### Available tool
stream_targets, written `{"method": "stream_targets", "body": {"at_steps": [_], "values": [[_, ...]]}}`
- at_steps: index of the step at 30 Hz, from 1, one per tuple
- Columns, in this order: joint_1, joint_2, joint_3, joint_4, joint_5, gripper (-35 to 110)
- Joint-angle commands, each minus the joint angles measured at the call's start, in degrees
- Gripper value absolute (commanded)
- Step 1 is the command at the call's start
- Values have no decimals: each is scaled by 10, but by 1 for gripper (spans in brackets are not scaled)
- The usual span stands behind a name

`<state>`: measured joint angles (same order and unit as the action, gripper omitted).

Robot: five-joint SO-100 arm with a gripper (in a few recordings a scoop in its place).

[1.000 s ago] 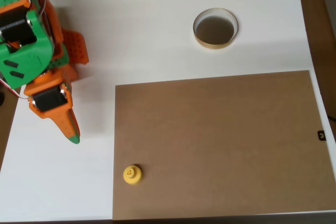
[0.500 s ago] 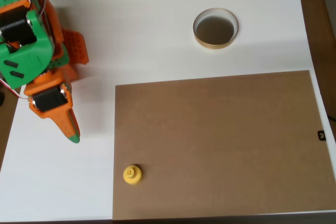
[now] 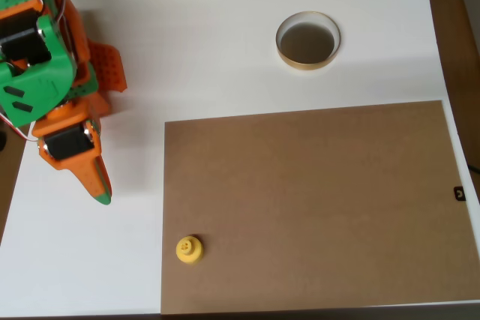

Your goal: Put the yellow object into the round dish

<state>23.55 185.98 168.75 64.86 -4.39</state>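
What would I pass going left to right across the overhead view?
Orange and green robot arm, with its jaws looking closed → small yellow plastic peg at the brown board's left edge → round dish with tan rim.

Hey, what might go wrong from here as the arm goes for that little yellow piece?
The small yellow plastic peg sits right at the brown board's left edge, so a nudge from the orange-green gripper may tip it off. The shallow round tan-rimmed dish lies far away, so the peg could slip during the carry.

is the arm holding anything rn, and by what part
Nothing is held. The gripper is over the bare white table, jaws together, well apart from the yellow object.
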Motion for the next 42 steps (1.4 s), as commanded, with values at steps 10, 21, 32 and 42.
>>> {"method": "stream_targets", "body": {"at_steps": [10, 21, 32, 42], "values": [[48, 12, -54, 7, -45, 9], [-28, 2, -94, -7, -86, 18], [-91, -272, -287, -41, -62, 21], [-136, -347, -374, 9, -70, 24]]}}
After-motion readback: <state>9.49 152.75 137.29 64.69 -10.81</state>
